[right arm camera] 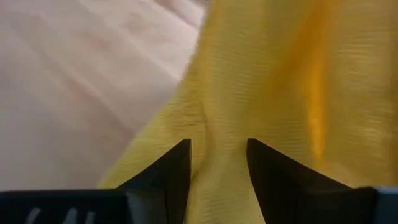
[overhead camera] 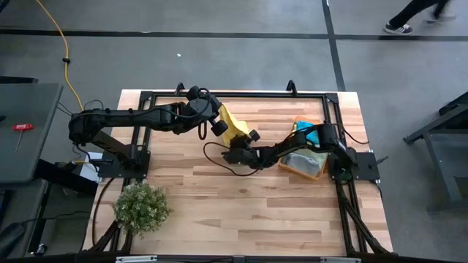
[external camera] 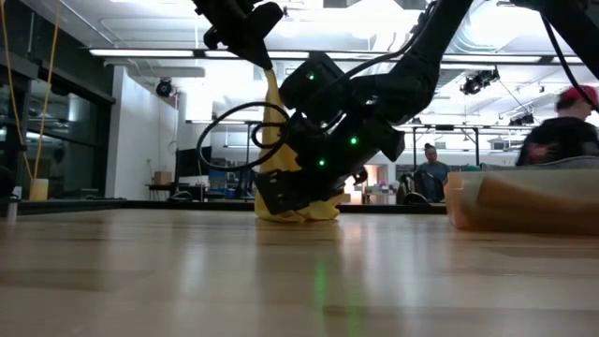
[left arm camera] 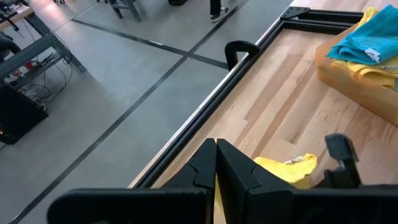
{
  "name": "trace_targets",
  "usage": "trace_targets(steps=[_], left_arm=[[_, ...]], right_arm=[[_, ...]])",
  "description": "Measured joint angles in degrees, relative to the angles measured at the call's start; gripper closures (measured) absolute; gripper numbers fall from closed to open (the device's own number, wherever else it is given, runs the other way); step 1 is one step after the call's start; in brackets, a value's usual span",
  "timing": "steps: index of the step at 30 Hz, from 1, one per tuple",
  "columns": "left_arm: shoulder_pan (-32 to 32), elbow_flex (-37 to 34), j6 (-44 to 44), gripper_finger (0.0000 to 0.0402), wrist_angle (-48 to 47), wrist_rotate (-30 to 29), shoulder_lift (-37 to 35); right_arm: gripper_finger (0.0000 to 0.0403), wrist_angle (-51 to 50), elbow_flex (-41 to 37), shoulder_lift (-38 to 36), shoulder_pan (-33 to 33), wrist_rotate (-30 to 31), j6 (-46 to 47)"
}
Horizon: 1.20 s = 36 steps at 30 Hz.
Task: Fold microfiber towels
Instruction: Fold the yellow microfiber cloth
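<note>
You see the yellow towel (overhead camera: 233,128) near the middle of the counter (overhead camera: 241,212), drawn up at one edge into a hanging, creased sheet, its lower end bunched on the wood. A teal-blue towel (left arm camera: 372,41) with a small white tag lies crumpled over further yellow cloth (left arm camera: 373,70), well apart toward the counter's right side.

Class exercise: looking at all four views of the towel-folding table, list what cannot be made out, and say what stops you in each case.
- Yellow towel: its middle, low view, partly hidden by the right gripper.
- Orange bin: contents partly covered by the right arm, high view; cut off in the left wrist view.
- Left gripper: what it pinches is barely visible.
</note>
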Motion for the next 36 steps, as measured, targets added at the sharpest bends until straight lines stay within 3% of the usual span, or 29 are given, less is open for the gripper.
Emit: trace_targets(steps=[9,12,14,17,20,24,30,36], left_arm=[[0.0,0.0,0.0,0.0401,-0.3,0.0,0.0],[0.0,0.0,0.8,0.0401,-1.1,-0.8,0.0],[0.0,0.0,1.1,0.0401,-2.5,-1.5,-0.7],[0.0,0.1,0.8,0.0401,-4.2,-2.4,-2.2],[0.0,0.0,-0.2,0.0401,-6.0,-2.4,-4.6],[0.0,0.0,-1.3,0.0401,-8.5,-2.3,-8.6],[0.2,0.1,-2.4,0.0401,-15.5,-2.0,-13.3],[1.9,0.1,-2.4,0.0401,-16.9,-3.2,-14.2]], right_arm=[[0.0265,-2.5,0.0,0.0,0.0,5.1,0.0],[0.0301,-4.8,0.0,-0.5,0.6,7.1,-0.9],[0.0346,-7.5,0.0,-1.5,1.2,7.1,-1.3],[0.0392,-14.1,0.0,-3.8,1.7,3.3,-1.3],[0.0397,-22.6,0.0,-7.2,1.6,-0.9,1.0],[0.0401,-31.1,0.0,-13.3,1.0,-1.9,-1.5],[0.0402,-38.0,0.0,-26.6,-2.1,-7.2,-8.3],[0.0402,-40.9,0.0,-38.9,-8.2,-17.0,-12.3]])
